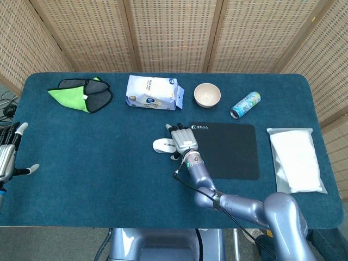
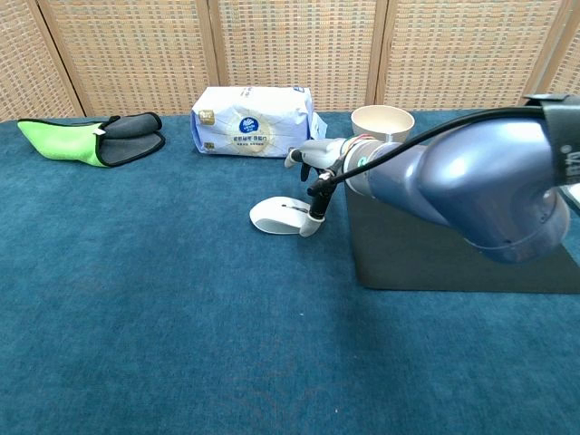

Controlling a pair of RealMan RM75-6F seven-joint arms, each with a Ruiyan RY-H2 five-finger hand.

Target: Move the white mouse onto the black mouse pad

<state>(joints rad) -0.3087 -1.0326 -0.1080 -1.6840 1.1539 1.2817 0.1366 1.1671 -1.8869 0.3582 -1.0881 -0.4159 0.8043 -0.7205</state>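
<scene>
The white mouse (image 1: pixel 162 145) (image 2: pixel 276 217) lies on the blue table cloth just left of the black mouse pad (image 1: pixel 231 155) (image 2: pixel 390 265). My right hand (image 1: pixel 182 140) (image 2: pixel 319 156) hangs over the mouse's right end with its fingers partly bent downward and holds nothing. Its thumb points down beside the mouse's right edge; whether it touches the mouse is unclear. In the chest view the right forearm hides much of the pad. At the table's left edge my left hand (image 1: pixel 6 155) stays with fingers spread and nothing in it.
Along the back lie a green and grey cloth (image 1: pixel 81 93), a tissue pack (image 1: pixel 152 92), a beige bowl (image 1: pixel 207 94) and a tipped can (image 1: pixel 245 105). A white plastic bag (image 1: pixel 296 159) lies right of the pad.
</scene>
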